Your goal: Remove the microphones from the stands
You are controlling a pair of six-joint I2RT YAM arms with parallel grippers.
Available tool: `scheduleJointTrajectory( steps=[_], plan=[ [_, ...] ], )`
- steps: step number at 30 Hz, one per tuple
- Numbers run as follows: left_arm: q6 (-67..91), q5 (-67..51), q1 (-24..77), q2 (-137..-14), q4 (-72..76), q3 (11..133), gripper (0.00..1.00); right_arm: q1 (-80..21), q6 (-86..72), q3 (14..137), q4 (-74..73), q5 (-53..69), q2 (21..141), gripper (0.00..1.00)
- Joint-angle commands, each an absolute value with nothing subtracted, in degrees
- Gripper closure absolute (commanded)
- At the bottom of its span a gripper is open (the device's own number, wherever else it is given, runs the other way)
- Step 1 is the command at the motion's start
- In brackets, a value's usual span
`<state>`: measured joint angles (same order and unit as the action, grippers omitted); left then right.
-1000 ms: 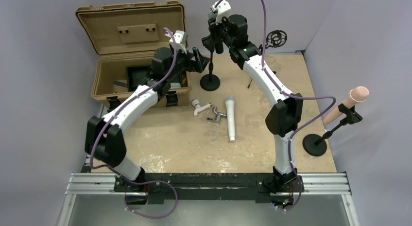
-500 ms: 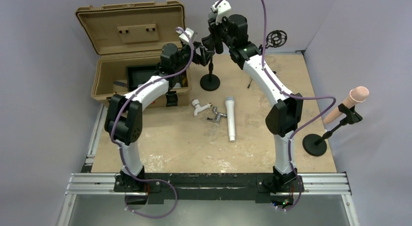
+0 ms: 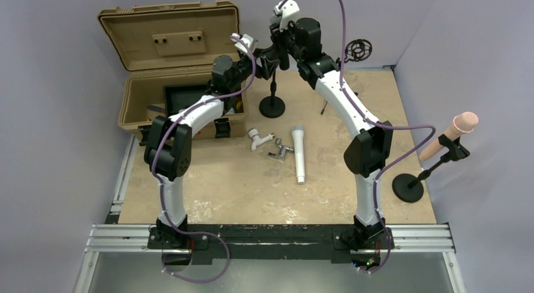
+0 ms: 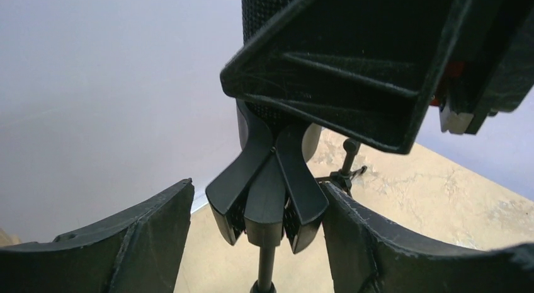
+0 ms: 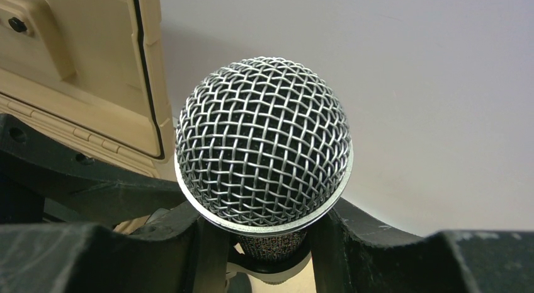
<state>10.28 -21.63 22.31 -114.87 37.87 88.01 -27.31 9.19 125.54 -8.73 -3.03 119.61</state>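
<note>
2 end effectors | right (image 5: 259, 242) grips microphone (image 5: 264, 142) | left (image 4: 255, 201) parted, straddling clip (image 4: 297, 195) | case (image 3: 142, 28) beside

Both arms were reached way out to the far side of the table. The left arm (image 3: 189, 116) was folded sharply at the elbow, forearm running up and to the right, and the left gripper (image 3: 264, 58) had its jaws spread apart. The right arm (image 3: 343, 104) was stretched long, leaning back and left, with the right gripper (image 3: 281, 50) pinched on the microphone (image 5: 264, 142). The two grippers sat just beside each other.
</note>
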Motion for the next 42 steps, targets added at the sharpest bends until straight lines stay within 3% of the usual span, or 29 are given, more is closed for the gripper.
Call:
scheduleJointTrajectory(
  steps=[1,7,10,14,21,23,25,27,34,39,42],
  plan=[
    [9.6,-20.5,22.5,-115.7,42.4,91.5,0.31,-27.5,5.9,129.3,-7.3,-1.6,118.7,1.00],
    [10.2,-20.4,22.5,-116.4,42.1,92.3,0.36,-27.5,5.9,129.8,-7.7,-1.6,119.1,1.00],
    [10.2,-20.3,22.6,-116.7,41.9,92.6,0.26,-27.5,5.9,130.2,-7.8,-1.5,119.3,1.00],
    [9.9,-19.9,22.9,-116.7,41.6,92.8,0.25,-27.5,5.9,130.5,-8.1,-1.6,119.3,1.00],
    [10.7,-19.7,22.9,-116.8,41.6,93.3,0.44,-27.6,5.8,130.3,-8.6,-1.9,119.4,1.00],
    [10.7,-20.5,22.9,-116.8,41.3,93.7,0.58,-27.5,5.9,130.1,-8.6,-2.3,119.3,1.00],
    [10.7,-20.5,22.9,-116.6,41.6,93.2,0.84,-27.6,6.0,129.6,-8.3,-2.7,119.3,1.00],
    [10.9,-20.5,22.9,-116.1,42.8,92.0,0.98,-27.6,6.2,129.5,-8.1,-3.4,119.1,1.00],
    [12.0,-21.2,22.9,-114.7,44.6,87.8,1.00,-27.5,4.5,131.4,-6.6,-6.7,118.9,1.00],
    [11.6,-21.4,22.9,-113.5,45.4,84.9,1.00,-26.3,0.9,135.5,-5.7,-19.4,119.0,1.00],
    [11.0,-22.1,22.9,-112.7,45.1,84.0,1.00,-24.1,-1.2,136.5,-4.7,-18.0,118.3,1.00]
  ],
)
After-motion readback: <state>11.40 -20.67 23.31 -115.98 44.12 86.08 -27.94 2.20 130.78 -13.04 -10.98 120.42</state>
